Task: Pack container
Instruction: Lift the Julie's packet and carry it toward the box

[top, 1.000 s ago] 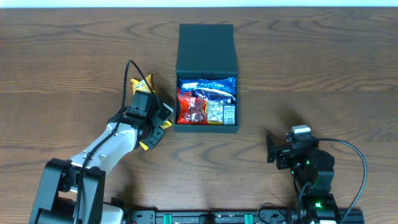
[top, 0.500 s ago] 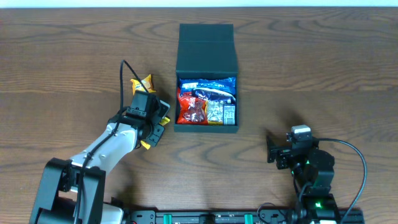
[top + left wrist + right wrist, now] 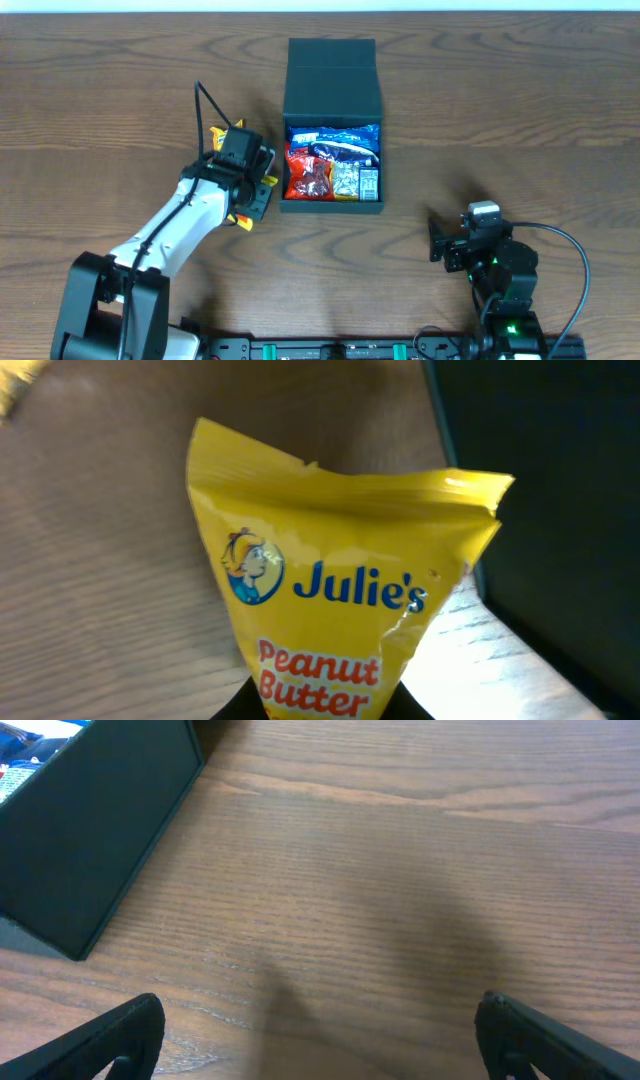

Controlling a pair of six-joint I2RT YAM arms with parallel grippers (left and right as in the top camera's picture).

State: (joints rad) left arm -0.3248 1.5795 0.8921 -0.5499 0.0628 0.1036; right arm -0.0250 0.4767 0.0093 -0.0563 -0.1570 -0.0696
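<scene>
surface (image 3: 500, 120): dark brown wood grain, with a pale strip (image 3: 320, 5) running along the far edge.
yellow packet (image 3: 340, 590): there it is, "Julie's" in blue, "Peanut Butter" in red, a girl's-head logo, top seam crumpled, right beside the container (image 3: 330, 75).
red packet (image 3: 308, 175): inside, at the near-left corner.
blue packet (image 3: 340, 140): inside, across the far side, touching the red one.
silver packet (image 3: 346, 180): just right of the red.
pale packet (image 3: 369, 183): small, against the right wall.
</scene>
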